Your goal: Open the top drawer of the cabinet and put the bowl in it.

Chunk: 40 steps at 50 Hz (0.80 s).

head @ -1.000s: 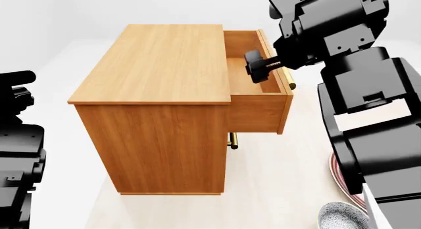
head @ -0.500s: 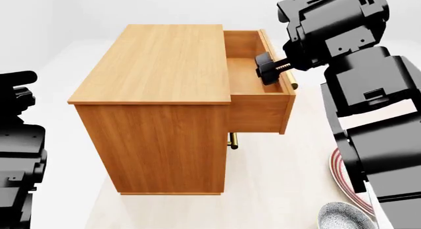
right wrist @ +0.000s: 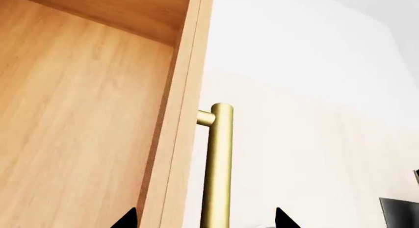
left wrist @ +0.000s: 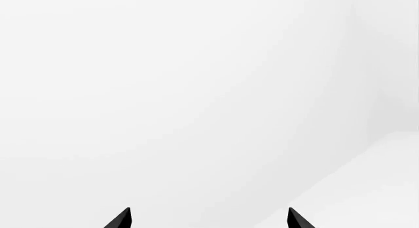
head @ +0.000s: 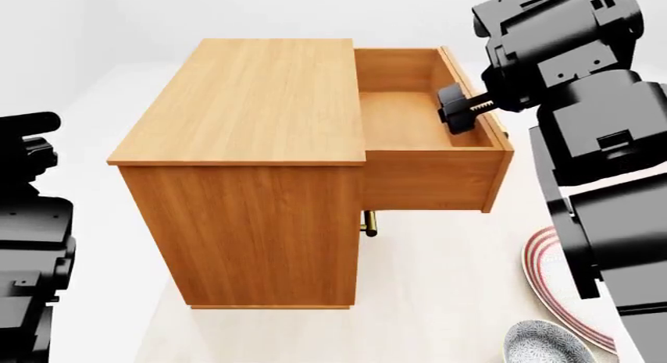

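The orange-brown cabinet fills the middle of the head view. Its top drawer stands pulled out to the right, and its inside shows bare. My right gripper reaches over the drawer's front panel. In the right wrist view, the right gripper is open, its fingertips straddling the front panel and the brass handle without clamping them. The speckled bowl sits on the floor at the lower right. My left gripper is open on nothing, facing white floor.
A flat white plate with red rings lies by the bowl, partly behind my right arm. A lower drawer's brass handle pokes out under the open drawer. My left arm rests at the left edge.
The top drawer has slid farther out to the right, and my right gripper has moved with it. The left arm has stayed still.
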{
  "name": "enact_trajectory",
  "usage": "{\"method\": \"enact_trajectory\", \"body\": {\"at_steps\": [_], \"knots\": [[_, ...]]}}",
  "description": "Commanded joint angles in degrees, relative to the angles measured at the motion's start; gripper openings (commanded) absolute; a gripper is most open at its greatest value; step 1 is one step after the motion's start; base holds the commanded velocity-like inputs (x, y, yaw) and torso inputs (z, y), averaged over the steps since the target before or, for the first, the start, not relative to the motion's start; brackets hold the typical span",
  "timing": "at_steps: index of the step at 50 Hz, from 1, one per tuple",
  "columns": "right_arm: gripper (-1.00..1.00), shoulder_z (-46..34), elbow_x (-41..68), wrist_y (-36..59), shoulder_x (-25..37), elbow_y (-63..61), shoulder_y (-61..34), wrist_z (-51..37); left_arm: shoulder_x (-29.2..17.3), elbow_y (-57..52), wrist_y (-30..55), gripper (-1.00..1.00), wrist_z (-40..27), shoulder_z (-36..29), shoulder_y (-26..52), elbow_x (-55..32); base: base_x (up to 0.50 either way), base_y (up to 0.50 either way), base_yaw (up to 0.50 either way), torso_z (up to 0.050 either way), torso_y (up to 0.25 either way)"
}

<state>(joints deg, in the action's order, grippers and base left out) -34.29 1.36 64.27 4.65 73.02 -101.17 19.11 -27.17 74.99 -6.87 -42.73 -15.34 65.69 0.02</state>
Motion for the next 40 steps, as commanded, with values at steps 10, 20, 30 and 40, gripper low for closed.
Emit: {"method": "enact_trajectory", "body": {"at_steps": [10,20,30,40], "knots": [[1.0,-3.6,-3.18,-1.04,4.99,0.12,0.09,-0.92,0.16,0.0,0.0,1.0,-0.09,-0.3,0.13,0.01,0.0,0.0,0.0,0.0,0.0],[1.0,-4.53,-3.74,0.99,8.47,-3.88,0.69,0.32,0.19,0.0,0.05,1.0,-0.15,-0.43,0.02,0.0,0.0,0.0,0.0,0.0,0.0],[1.0,-4.81,-4.06,3.48,11.53,-7.35,1.05,0.69,0.18,0.0,-0.06,1.0,-0.01,-0.24,0.11,-0.08,0.0,0.0,0.0,0.0,0.0],[1.0,-7.06,-5.68,1.27,11.15,-4.08,1.34,-0.2,0.14,0.0,-0.16,1.0,0.31,-0.06,0.34,-0.1,0.0,0.0,0.0,0.0,0.0]]}}
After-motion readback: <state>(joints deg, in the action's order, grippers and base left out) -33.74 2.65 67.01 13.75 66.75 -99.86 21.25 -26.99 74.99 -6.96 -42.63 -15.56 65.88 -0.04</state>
